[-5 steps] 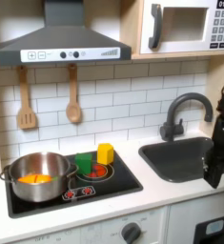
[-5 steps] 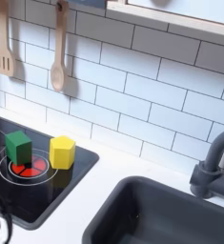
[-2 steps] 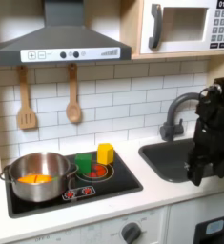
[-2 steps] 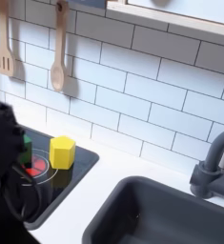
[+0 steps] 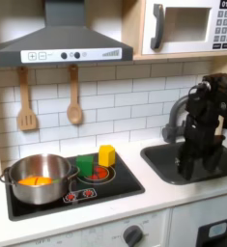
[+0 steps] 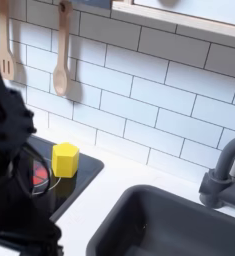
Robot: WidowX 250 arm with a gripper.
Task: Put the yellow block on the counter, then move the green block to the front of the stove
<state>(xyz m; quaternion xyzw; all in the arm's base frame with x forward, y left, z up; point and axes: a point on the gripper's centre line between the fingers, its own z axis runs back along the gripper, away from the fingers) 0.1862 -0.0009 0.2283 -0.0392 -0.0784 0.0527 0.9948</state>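
The yellow block (image 5: 105,154) stands on the back right burner of the black stove (image 5: 115,187), with the green block (image 5: 86,165) a small gap from it on the first exterior view's left. In the second exterior view the yellow block (image 6: 65,158) sits near the stove's (image 6: 77,182) back corner, and the blurred black arm (image 6: 11,170) hides the green block. My gripper (image 5: 190,170) hangs low over the dark sink (image 5: 216,164), well to the first exterior view's right of both blocks. Its jaws are too dark to read. The off-white counter (image 5: 134,205) surrounds stove and sink.
A steel pot (image 5: 38,178) holding orange toy food fills the stove's left side. A dark faucet (image 5: 173,116) rises behind the sink, also at the second exterior view's right (image 6: 225,175). Wooden utensils (image 5: 74,101) hang on the tiled wall under a hood.
The arm has swung leftward from the first exterior view's right edge to above the sink. In the second exterior view it now covers the green block. The blocks have not moved.
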